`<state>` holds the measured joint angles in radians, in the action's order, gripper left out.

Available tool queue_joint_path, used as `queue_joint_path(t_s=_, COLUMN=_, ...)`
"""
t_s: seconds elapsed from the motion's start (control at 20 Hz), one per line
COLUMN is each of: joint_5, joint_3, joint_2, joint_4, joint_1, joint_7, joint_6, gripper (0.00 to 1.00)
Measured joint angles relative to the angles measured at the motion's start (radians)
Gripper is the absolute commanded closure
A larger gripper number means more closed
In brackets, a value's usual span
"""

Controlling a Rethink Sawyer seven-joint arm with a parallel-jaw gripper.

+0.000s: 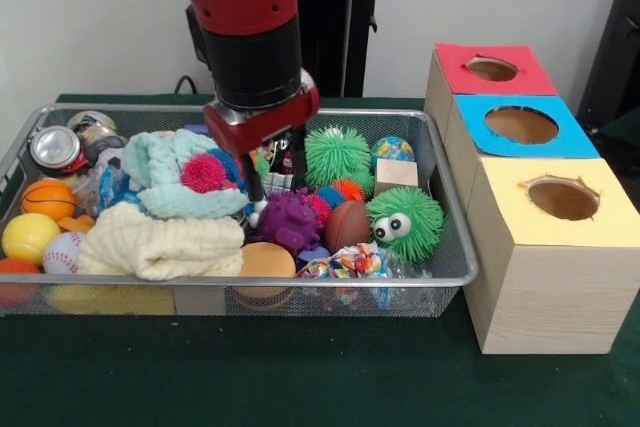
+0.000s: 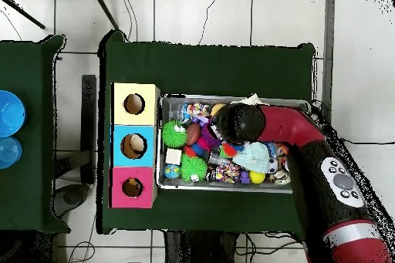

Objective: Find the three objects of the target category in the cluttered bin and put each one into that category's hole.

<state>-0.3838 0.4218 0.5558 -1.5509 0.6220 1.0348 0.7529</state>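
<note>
Front view: we see the gripper (image 1: 256, 187) down among cloths (image 1: 165, 242) and spiky balls (image 1: 337, 154) in the bin (image 1: 455, 247); finger state unclear.

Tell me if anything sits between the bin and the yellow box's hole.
Only the bin's wire wall separates the toys from the yellow box, which stands right beside it. The hole on top is open and uncovered. Anything moved there must be lifted over the wall; nothing else visible blocks the way.

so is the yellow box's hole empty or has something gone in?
Cannot tell. The yellow box shows only light brown cardboard through its hole in both views; the rest of its inside is hidden.
</note>
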Motion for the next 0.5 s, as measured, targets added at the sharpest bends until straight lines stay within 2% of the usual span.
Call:
queue_joint_path(t_s=0.1, joint_5=0.002, joint_3=-0.002, joint_2=-0.017, joint_4=0.003, joint_1=-0.02, joint_7=0.0, joint_6=0.014, gripper=0.0)
queue_joint_path(t_s=0.2, joint_5=0.004, joint_3=-0.006, joint_2=-0.051, joint_4=0.014, joint_1=-0.064, joint_7=0.0, joint_6=0.079, gripper=0.0)
queue_joint_path(t_s=0.35, joint_5=0.011, joint_3=-0.006, joint_2=-0.075, joint_4=0.023, joint_1=-0.092, joint_7=0.0, joint_6=0.147, gripper=0.0)
queue_joint_path(t_s=0.4, joint_5=0.023, joint_3=-0.006, joint_2=-0.098, joint_4=0.029, joint_1=-0.117, joint_7=0.0, joint_6=0.221, gripper=0.0)
queue_joint_path(t_s=0.5, joint_5=0.03, joint_3=-0.006, joint_2=-0.113, joint_4=0.032, joint_1=-0.132, joint_7=0.0, joint_6=0.272, gripper=0.0)
